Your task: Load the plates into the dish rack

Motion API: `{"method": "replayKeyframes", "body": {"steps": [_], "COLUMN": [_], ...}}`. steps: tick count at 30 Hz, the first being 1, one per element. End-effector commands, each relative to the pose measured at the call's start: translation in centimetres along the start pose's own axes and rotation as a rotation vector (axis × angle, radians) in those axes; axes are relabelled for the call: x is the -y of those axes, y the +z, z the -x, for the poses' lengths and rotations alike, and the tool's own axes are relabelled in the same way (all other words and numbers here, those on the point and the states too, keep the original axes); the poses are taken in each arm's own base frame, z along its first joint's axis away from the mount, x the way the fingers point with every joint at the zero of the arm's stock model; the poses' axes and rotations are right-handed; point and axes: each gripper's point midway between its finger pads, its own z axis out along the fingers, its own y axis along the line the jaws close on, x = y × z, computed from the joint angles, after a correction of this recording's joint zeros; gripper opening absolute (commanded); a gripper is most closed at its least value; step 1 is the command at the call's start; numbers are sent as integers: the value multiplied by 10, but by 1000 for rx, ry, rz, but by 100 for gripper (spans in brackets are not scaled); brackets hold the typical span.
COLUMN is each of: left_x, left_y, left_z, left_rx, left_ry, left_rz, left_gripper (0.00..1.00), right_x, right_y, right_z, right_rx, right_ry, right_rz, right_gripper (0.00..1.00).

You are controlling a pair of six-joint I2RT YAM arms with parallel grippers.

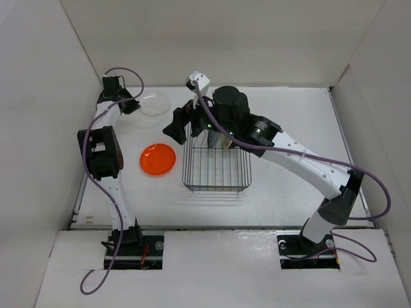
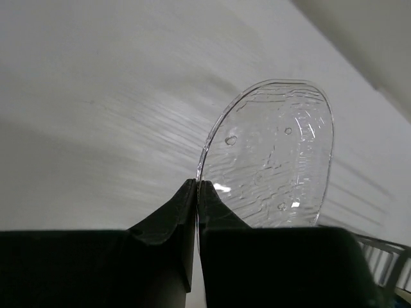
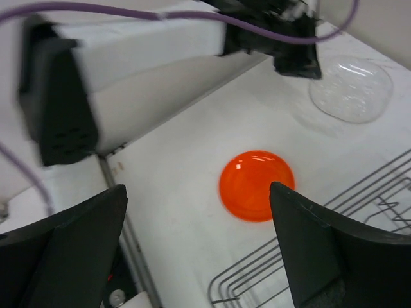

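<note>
On the white surface (image 1: 289,115) I count one wire dish rack (image 1: 216,170) and two plates outside it: one orange plate (image 1: 158,159) and one clear plate (image 1: 154,102). Under the right arm (image 1: 302,160), at the far end of the rack, a pale plate edge (image 1: 226,142) shows among the prongs. How many plates stand there I cannot tell.

Two arms are at work. The left arm (image 1: 103,154) rises from its base, bends at a dark elbow and reaches to the far left corner, its wrist turned toward the clear plate. The left jaws are pressed together on that plate's near rim, pinching it. The right arm stretches from its base across the surface, with its wrist over the far end of the rack. The right jaws are spread wide and hold nothing. In the right wrist view, the orange plate shows between the two fingers.

The orange plate lies flat, face up, just left of the rack and apart from it. The clear plate sits near the back wall, left of the rack's far corner. From the left wrist it looks like a long oval, with its length running away from the jaws. Whether its far edge rests on the surface I cannot tell. The rack stands upright, its floor wires running away from the arm bases.
</note>
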Motion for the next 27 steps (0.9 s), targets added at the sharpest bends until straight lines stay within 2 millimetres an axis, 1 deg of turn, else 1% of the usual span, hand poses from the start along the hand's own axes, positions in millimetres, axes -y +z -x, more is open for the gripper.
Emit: {"method": "replayKeyframes", "body": {"steps": [1, 2, 3, 4, 5, 6, 7, 8, 9, 10, 11, 12, 13, 14, 16, 17, 18, 19, 20, 22, 23, 24, 25, 26, 27], "left_x": [57, 64, 68, 74, 86, 85, 86, 87, 94, 93, 101, 108, 117, 123, 143, 148, 155, 161, 163, 168, 171, 172, 173, 174, 174], "left_y": [-80, -101, -113, -125, -153, -161, -171, -178, -195, -202, -209, -222, -222, -222, -233, -235, -237, -240, -241, -242, -242, -242, -246, -249, -249], "left_z": [42, 42, 40, 42, 48, 43, 41, 37, 33, 31, 25, 27, 16, 10, -3, -6, -8, -15, -13, -19, -22, -22, -24, -23, -23], "left_rx": [114, 133, 135, 152, 191, 193, 198, 200, 216, 226, 222, 250, 229, 215, 208, 211, 211, 208, 216, 202, 196, 195, 197, 208, 208], "left_ry": [39, 33, 37, 44, 68, 68, 86, 88, 100, 100, 101, 106, 107, 116, 148, 157, 158, 170, 172, 180, 186, 186, 190, 193, 193], "left_rz": [-151, -175, -192, -214, -249, -250, -250, -239, -259, -255, -286, -326, -343, -360, -416, -431, -448, -467, -473, -491, -498, -498, -513, -521, -521], "left_gripper": [0, 0, 0, 0, 0, 0, 0, 0, 0, 0, 0, 0, 0, 0, 0, 0, 0, 0, 0, 0, 0, 0, 0, 0, 0], "right_x": [40, 58, 66, 79, 85, 109, 119, 125, 137, 140, 145, 150, 158, 163, 172, 173, 177, 180, 181, 186, 188, 192, 192, 198, 198], "right_y": [7, 5, 3, 12, 14, 12, 16, 17, 15, 14, 21, 22, 24, 32, 40, 43, 54, 55, 59, 66, 66, 70, 70, 73, 73], "right_z": [24, 28, 37, 32, 32, 41, 47, 50, 54, 66, 61, 64, 64, 61, 56, 58, 46, 44, 38, 27, 27, 22, 22, 18, 18], "right_rx": [114, 128, 156, 139, 133, 153, 169, 177, 179, 205, 194, 198, 199, 195, 185, 191, 166, 162, 149, 130, 133, 126, 127, 124, 124], "right_ry": [-77, -77, -82, -47, -29, -8, 18, 14, 21, 12, 16, 14, 15, 17, 34, 40, 75, 91, 108, 138, 149, 154, 164, 169, 169], "right_rz": [-82, -81, -73, -72, -46, -76, -73, -64, -59, -63, -65, -64, -75, -76, -74, -72, -60, -48, -41, -44, -54, -65, -65, -88, -88], "right_gripper": [97, 97, 97, 97, 97, 95, 94, 94, 94, 94, 94, 94, 94, 94, 94, 93, 93, 91, 91, 90, 89, 89, 87, 87, 87]}}
